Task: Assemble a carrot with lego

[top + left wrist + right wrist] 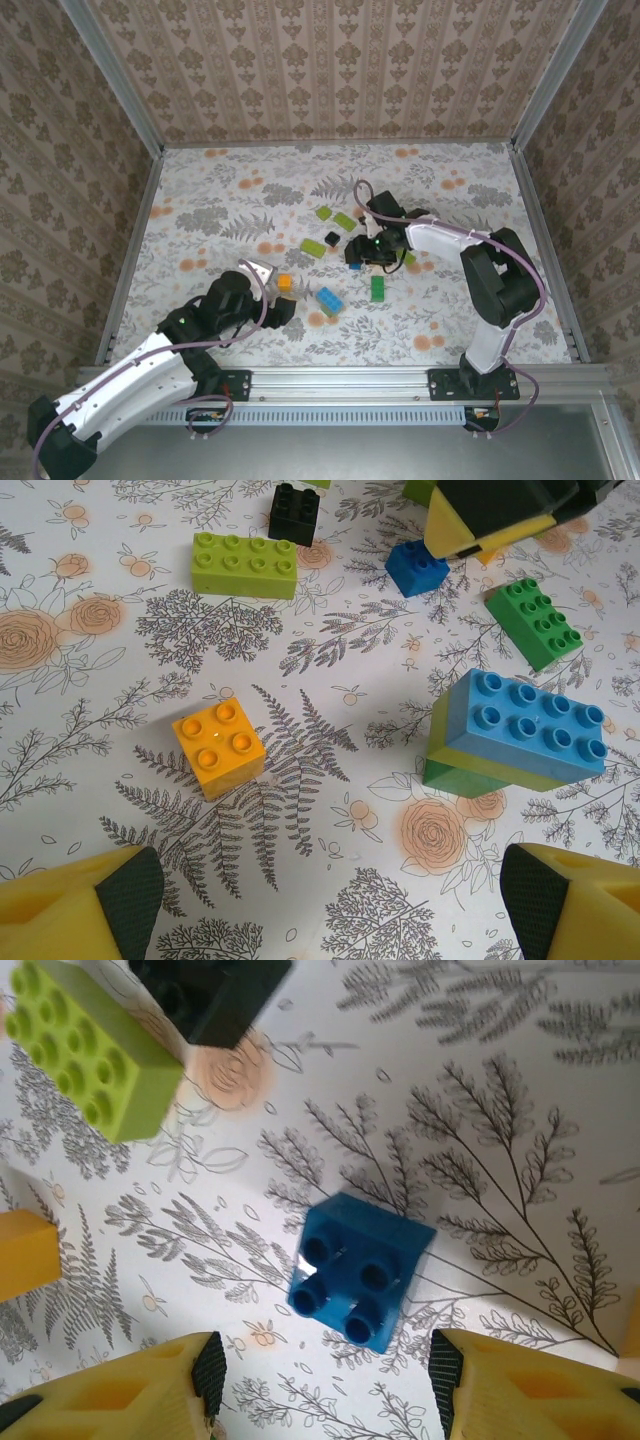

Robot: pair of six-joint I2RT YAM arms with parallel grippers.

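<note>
The lego lies scattered on the flowered table. My right gripper is open and hovers over a small blue brick, which lies free on the table just ahead of the fingertips. From above, the right gripper sits at the centre of the pile. My left gripper is open with nothing between its pads. An orange brick lies ahead of it to the left, and a blue, yellow and green build ahead to the right. The carrot is out of view.
A lime brick, a black brick and a dark green brick lie beyond the left gripper. More lime bricks lie behind the pile. Patterned walls and metal rails enclose the table.
</note>
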